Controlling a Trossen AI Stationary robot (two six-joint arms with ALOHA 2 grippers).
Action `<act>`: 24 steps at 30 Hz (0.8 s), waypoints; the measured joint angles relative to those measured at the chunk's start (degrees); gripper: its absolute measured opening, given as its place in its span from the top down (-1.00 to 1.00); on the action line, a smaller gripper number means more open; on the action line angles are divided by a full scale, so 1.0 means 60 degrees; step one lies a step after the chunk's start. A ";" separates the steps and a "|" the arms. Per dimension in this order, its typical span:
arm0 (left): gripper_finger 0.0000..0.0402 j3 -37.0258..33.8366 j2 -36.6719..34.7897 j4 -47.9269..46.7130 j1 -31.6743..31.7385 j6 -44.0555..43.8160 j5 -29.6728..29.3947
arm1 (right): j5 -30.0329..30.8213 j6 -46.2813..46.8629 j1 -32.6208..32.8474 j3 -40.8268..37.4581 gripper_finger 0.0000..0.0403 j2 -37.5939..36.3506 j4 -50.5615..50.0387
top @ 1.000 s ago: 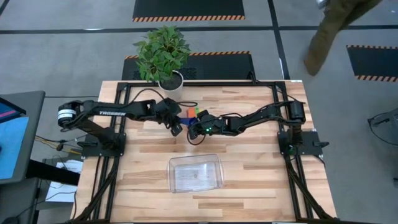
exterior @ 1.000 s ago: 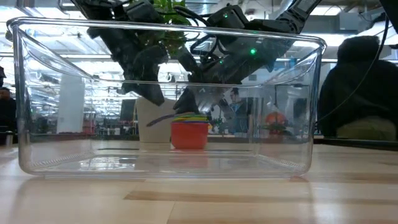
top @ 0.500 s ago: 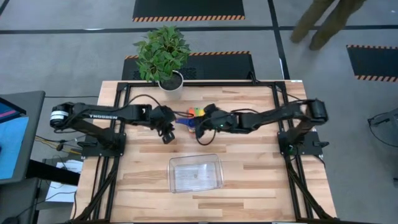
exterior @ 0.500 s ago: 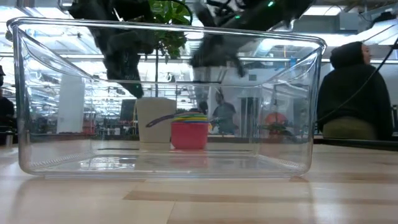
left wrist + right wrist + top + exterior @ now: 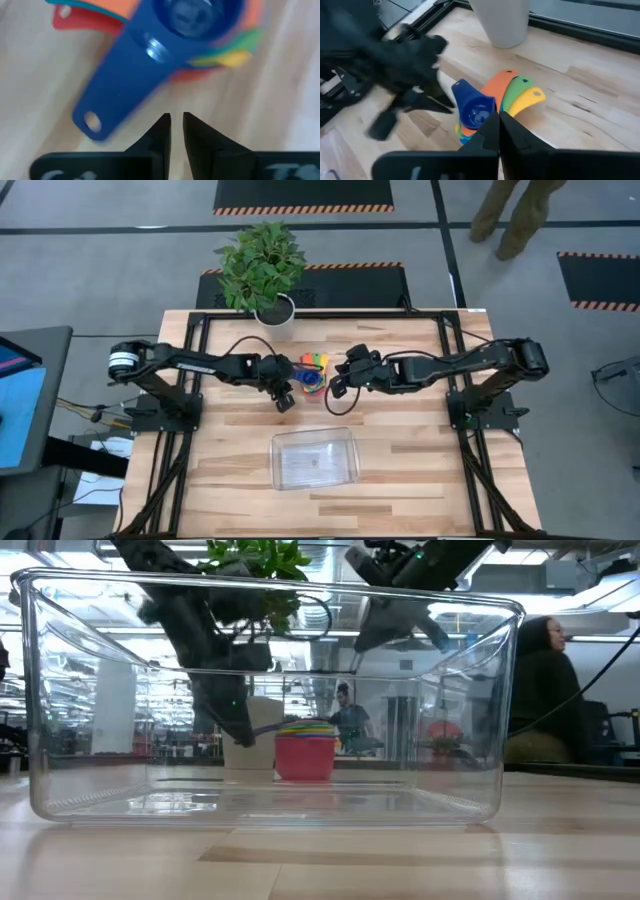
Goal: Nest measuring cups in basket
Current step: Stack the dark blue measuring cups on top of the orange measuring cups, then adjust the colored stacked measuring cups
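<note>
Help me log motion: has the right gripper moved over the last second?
Yes. The right gripper has drawn back rightward, away from the plant pot, off the measuring cups.

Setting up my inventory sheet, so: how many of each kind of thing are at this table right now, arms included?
Stack of nested measuring cups: 1
Clear basket: 1
Potted plant: 1
Robot arms, the left arm and the right arm: 2
Total: 5
</note>
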 joint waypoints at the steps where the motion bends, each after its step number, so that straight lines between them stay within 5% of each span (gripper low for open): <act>1: 0.84 0.0000 0.0155 0.0211 0.0085 0.0035 -0.0033 | 0.0051 -0.0002 0.0064 0.0000 0.93 0.0000 0.0043; 17: 0.95 0.1597 0.0773 0.0909 0.0996 0.1003 -0.0981 | 0.0273 0.0206 0.0642 0.0000 0.93 -0.0004 0.0036; 24: 0.95 0.2242 0.0284 -0.1734 0.0688 0.0486 -0.0570 | 0.0456 0.0507 0.0638 0.0004 0.91 -0.0004 -0.0864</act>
